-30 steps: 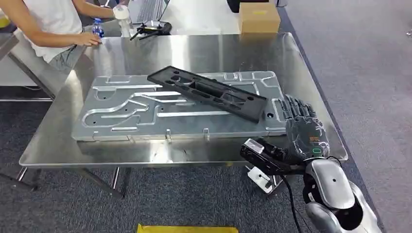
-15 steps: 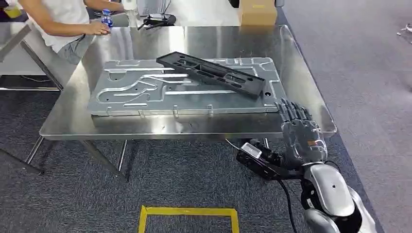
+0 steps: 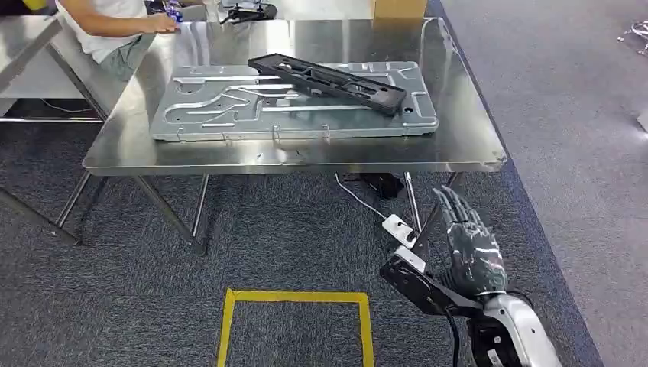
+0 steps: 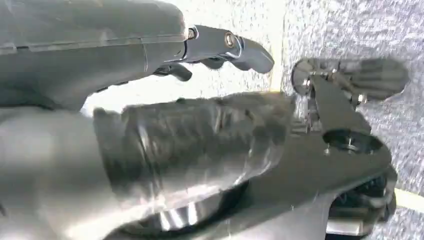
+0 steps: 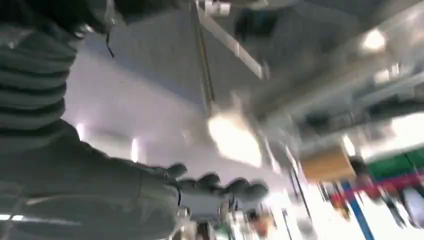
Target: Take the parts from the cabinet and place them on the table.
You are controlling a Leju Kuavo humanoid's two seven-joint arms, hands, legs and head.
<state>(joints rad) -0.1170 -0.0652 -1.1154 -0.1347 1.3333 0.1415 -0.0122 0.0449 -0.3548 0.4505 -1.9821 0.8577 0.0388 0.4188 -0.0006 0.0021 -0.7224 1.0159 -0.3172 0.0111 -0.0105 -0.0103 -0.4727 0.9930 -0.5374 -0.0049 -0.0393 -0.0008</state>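
Looks like an industrial test lab or workshop floor: a bare stainless-steel worktop on metal legs carries a large machined aluminium plate with a black moulded part lying across it. Grey carpet-tile floor has a yellow taped square marked out, with a white power strip and cable trailing under the worktop. A person sits at the far corner beside a second steel table, and a cardboard box sits at the back.
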